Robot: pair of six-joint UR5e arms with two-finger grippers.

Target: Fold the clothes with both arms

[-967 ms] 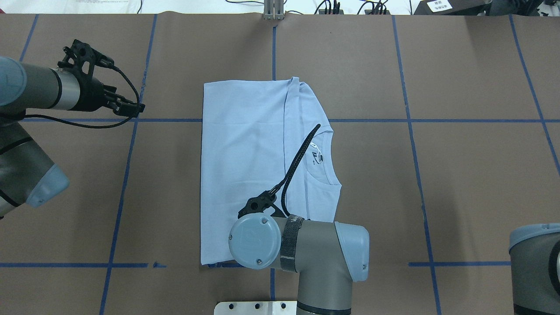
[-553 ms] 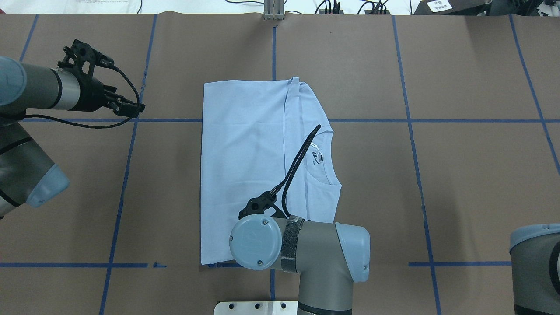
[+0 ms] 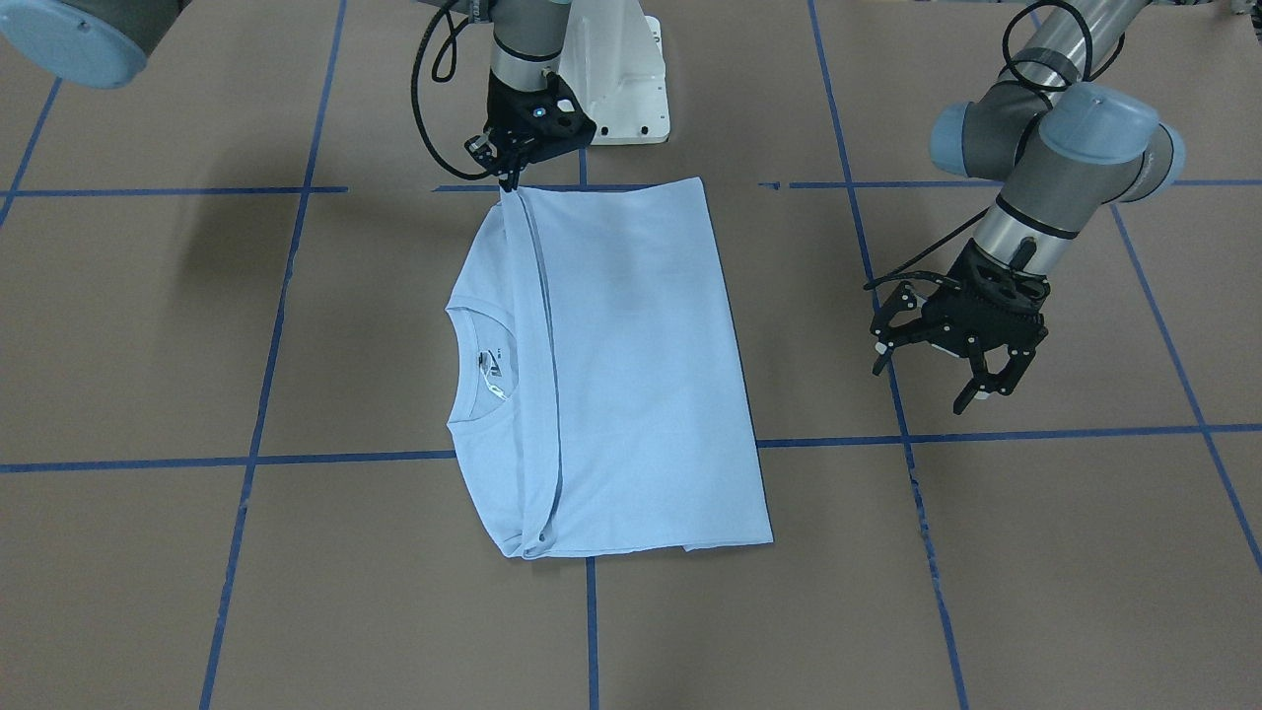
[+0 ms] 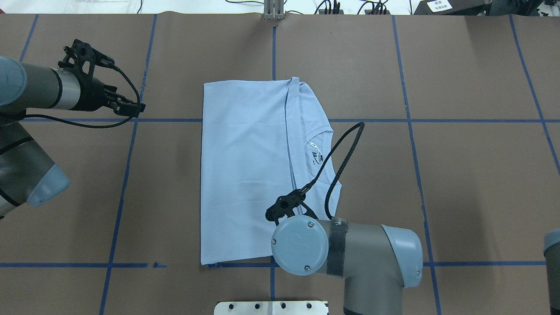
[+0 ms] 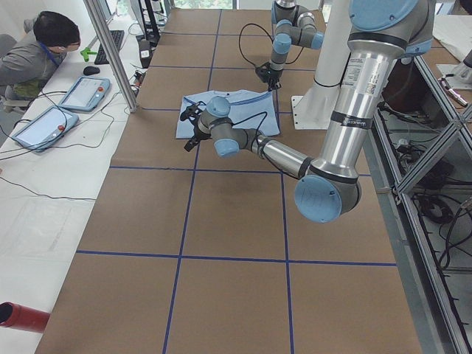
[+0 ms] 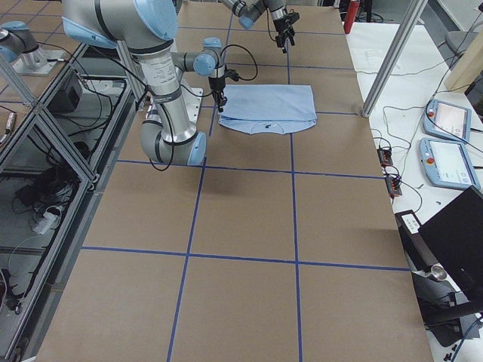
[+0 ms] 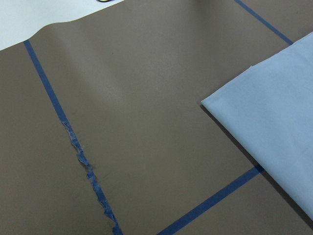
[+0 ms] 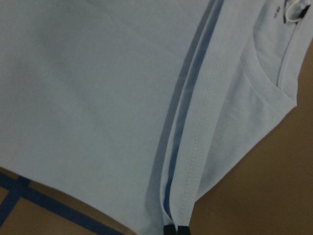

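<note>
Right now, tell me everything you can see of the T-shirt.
The T-shirt is light blue, soft-looking knit, folded into a rough rectangle lying flat on the brown paper-covered table. Its lower part is doubled over toward the collar, so a stitched hem crosses it beside the round neck, where a neck label with dark print shows. The right hand pinches the hem's end at the corner nearest the robot's base. The left hand hangs well clear.

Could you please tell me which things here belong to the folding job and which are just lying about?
Job in hand: light blue T-shirt; right gripper, pinching its folded edge; left gripper, open, off the shirt.
Lying about: tablets, mouse and red cylinder on the side bench.
</note>
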